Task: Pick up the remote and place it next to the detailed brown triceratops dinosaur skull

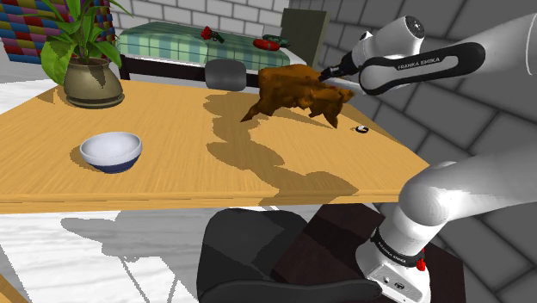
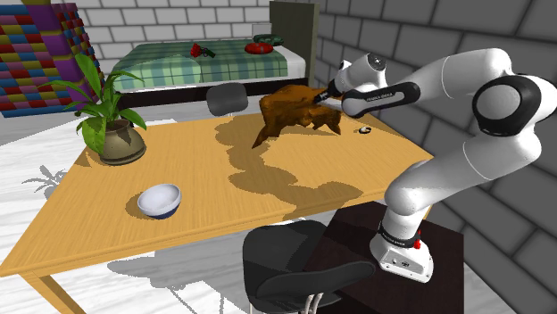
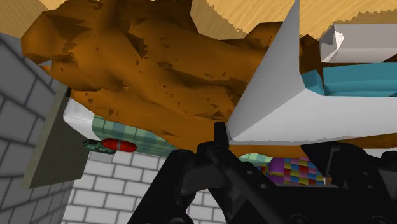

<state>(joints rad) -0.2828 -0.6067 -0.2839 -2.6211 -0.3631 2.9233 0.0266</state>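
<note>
One black gripper (image 1: 324,76) hangs close beside the top of the brown triceratops skull (image 1: 293,90). The skull sits on the wooden table (image 1: 172,185). I cannot tell if the gripper is holding anything. A grey-white pointed shape (image 3: 280,95) is right at its tip and may be the remote. A tiny black-and-white thing (image 1: 361,129) lies on the table near the skull.

- Your arm (image 1: 447,194) stands up from the shoulder view's lower right, bends at the right edge, and reaches leftward across the upper right.
- Your forearm (image 1: 426,62) lies nearly level, its wrist toward the frame's centre.
- Your gripper (image 1: 326,76) points left and slightly downward, right of upper centre.
</note>
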